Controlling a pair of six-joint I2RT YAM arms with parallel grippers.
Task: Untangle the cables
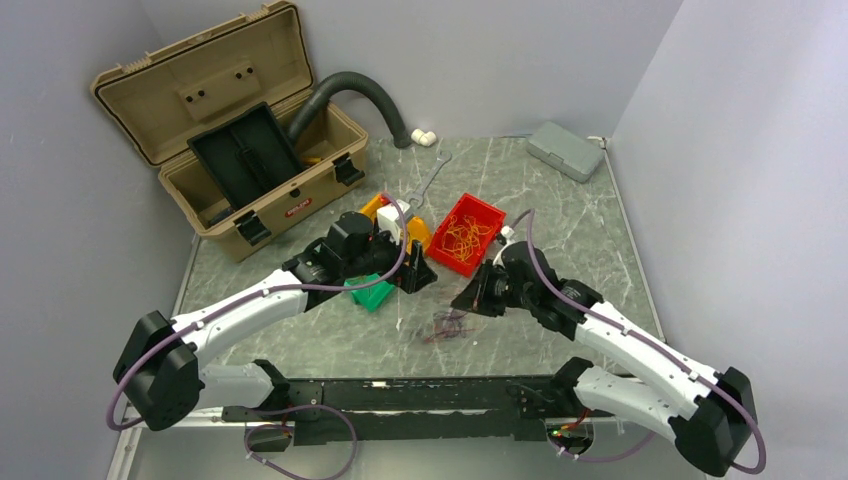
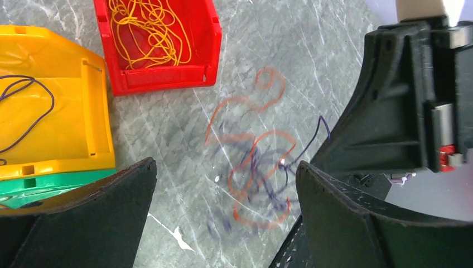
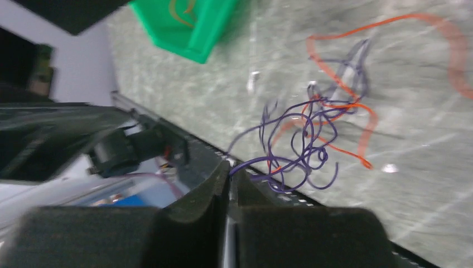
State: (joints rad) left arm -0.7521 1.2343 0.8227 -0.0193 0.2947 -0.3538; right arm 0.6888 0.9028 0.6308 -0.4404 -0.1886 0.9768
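The loose cables (image 1: 447, 325) are a small tangle of thin purple and orange wires on the marble table, between the two grippers. In the right wrist view the tangle (image 3: 312, 139) hangs from my right gripper (image 3: 228, 167), which is shut on a purple wire at its tips. My right gripper (image 1: 470, 298) is just right of and above the tangle. My left gripper (image 2: 223, 184) is open and empty, held above the tangle (image 2: 256, 173), and sits near the bins (image 1: 415, 270). A red bin (image 1: 490, 215) holds yellow wires (image 2: 148, 33). A yellow bin (image 2: 56, 111) holds one purple wire.
A green bin (image 1: 370, 292) lies under the left arm, with an orange wire in it (image 3: 184, 11). An open tan toolbox (image 1: 235, 130) and a grey ribbed hose (image 1: 365, 90) stand at the back left. A grey box (image 1: 565, 150) is at the back right. A wrench (image 1: 428, 185) lies behind the bins.
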